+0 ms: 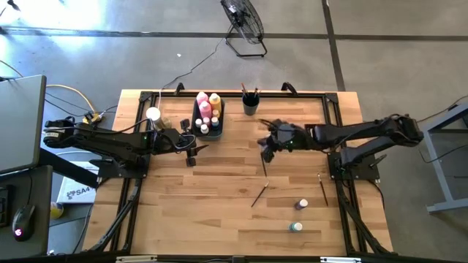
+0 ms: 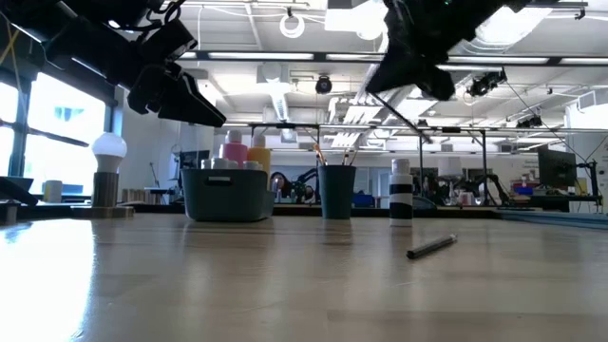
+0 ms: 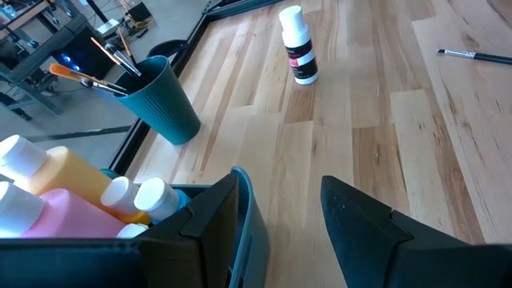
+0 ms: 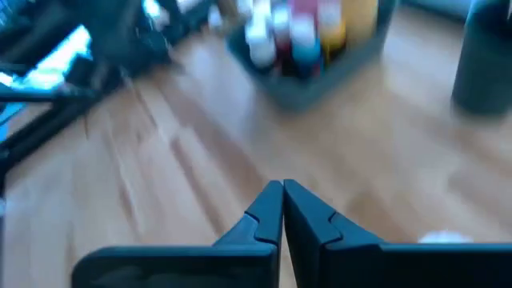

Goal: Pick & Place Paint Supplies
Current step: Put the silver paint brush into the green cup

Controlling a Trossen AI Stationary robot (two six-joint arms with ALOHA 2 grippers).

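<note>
**Right tool lifts a brush, left tool idle by the bin**

Readable text: only "SA4" on a white box (image 1: 75, 192) on the floor, past the desk edge behind the left arm. The white bottle (image 3: 297, 46) ahead of the left tool has a black and red label, text too small to read.

The right arm is stretched across the desk (image 1: 219, 212). The right tool (image 1: 265, 152) is raised off the wood and clenched on a thin dark paintbrush (image 1: 265, 166), which hangs slanted below the fingertips. The dark cup (image 1: 250, 104) of brushes is just beyond this tool. Two loose brushes (image 1: 259, 195) (image 1: 322, 190) and two small bottles (image 1: 302, 205) (image 1: 295, 227) lie on the desk behind it, nearer the right arm's base.

The left arm is extended above the desk. The left tool (image 1: 191, 155) is released and grasps nothing, its jaws parted, just beside the near corner of the dark bin (image 1: 210, 133). The pink bottle (image 1: 203, 102), yellow bottle (image 1: 215, 101) and small white-capped bottles stand in the bin ahead of this tool.
</note>
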